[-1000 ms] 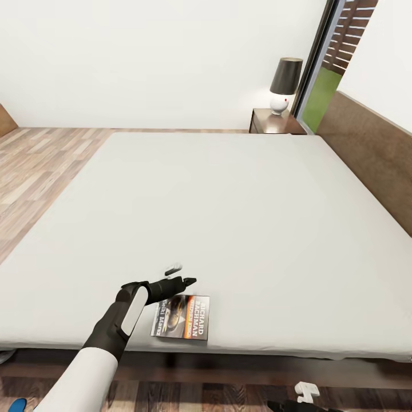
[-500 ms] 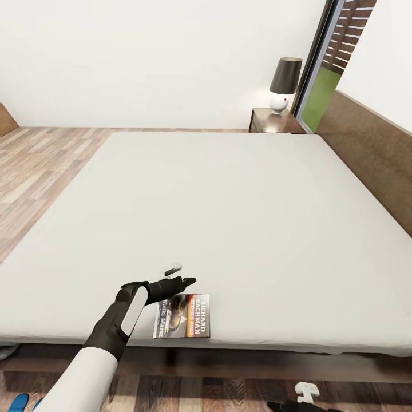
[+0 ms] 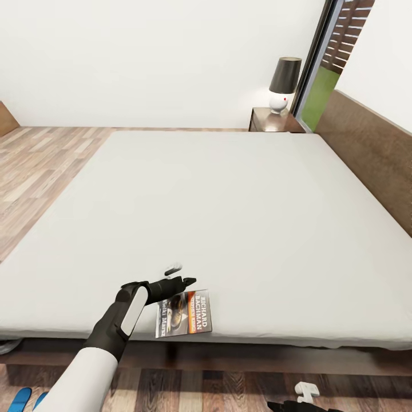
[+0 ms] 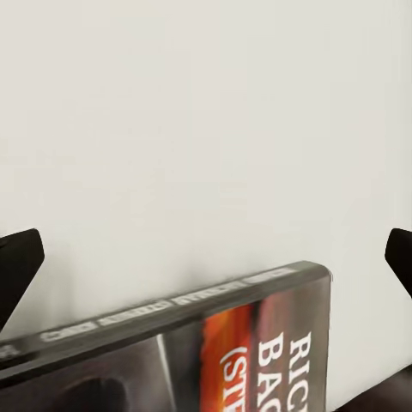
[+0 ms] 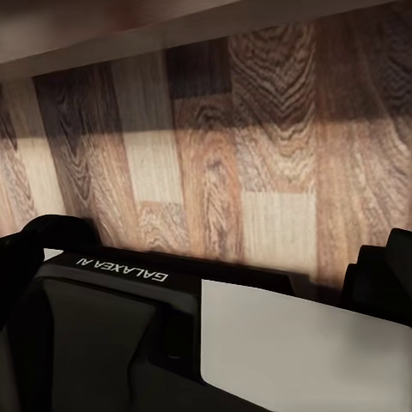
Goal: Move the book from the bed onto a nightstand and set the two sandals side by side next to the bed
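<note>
The book (image 3: pixel 184 313), a dark paperback with an orange band, lies slightly askew at the near edge of the bed (image 3: pixel 229 206). Its lower corner reaches the mattress rim. My left gripper (image 3: pixel 179 275) hovers open just over the book's far left corner. In the left wrist view the book (image 4: pixel 180 352) sits below the spread fingertips of the left gripper (image 4: pixel 206 257). Two blue sandals (image 3: pixel 23 398) peek out on the floor beside my left arm. The nightstand (image 3: pixel 273 121) stands at the bed's far corner. My right gripper (image 5: pixel 215 249) hangs open low over the floor.
A dark-shaded lamp (image 3: pixel 284 84) stands on the nightstand, next to the tall window (image 3: pixel 326 68). The brown headboard (image 3: pixel 366 149) runs along the bed's right side. Wood-plank floor (image 3: pixel 40 166) lies left of the bed. The right wrist view shows my own base (image 5: pixel 129 326).
The whole view has shifted slightly, showing more floor and the blue sandals. The book has turned a little and sits closer to the mattress edge. The left gripper stays open.
</note>
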### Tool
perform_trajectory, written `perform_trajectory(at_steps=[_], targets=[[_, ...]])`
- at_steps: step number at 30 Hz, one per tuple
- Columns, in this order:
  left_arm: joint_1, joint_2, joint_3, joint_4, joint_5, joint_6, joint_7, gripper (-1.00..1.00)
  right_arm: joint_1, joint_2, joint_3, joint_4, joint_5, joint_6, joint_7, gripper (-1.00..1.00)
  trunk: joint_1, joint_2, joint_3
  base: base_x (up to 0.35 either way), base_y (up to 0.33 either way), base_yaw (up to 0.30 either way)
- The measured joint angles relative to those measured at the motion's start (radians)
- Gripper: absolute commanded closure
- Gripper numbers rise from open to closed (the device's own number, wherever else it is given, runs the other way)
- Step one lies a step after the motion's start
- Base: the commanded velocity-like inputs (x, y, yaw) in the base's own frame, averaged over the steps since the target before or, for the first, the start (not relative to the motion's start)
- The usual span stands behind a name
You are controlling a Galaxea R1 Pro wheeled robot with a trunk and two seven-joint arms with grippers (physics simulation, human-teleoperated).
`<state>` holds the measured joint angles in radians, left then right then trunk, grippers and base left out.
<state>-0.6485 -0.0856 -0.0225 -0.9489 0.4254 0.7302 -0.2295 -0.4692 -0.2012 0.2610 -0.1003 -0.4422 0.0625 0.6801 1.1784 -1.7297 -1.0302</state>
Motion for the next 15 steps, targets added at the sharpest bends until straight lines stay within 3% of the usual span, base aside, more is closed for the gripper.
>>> perform_trajectory(at_steps=[10,15], targets=[[0.000,0.000,0.000,0.000,0.000,0.000,0.000,-1.00,0.000,0.000,0.000,0.000,0.000,0.000,0.000,-1.00,0.000,0.000,0.000,-0.003,0.000,0.000],[0.000,0.000,0.000,0.000,0.000,0.000,0.000,-1.00,0.000,0.000,0.000,0.000,0.000,0.000,0.000,-1.00,0.000,0.000,0.000,-0.156,0.000,0.000]])
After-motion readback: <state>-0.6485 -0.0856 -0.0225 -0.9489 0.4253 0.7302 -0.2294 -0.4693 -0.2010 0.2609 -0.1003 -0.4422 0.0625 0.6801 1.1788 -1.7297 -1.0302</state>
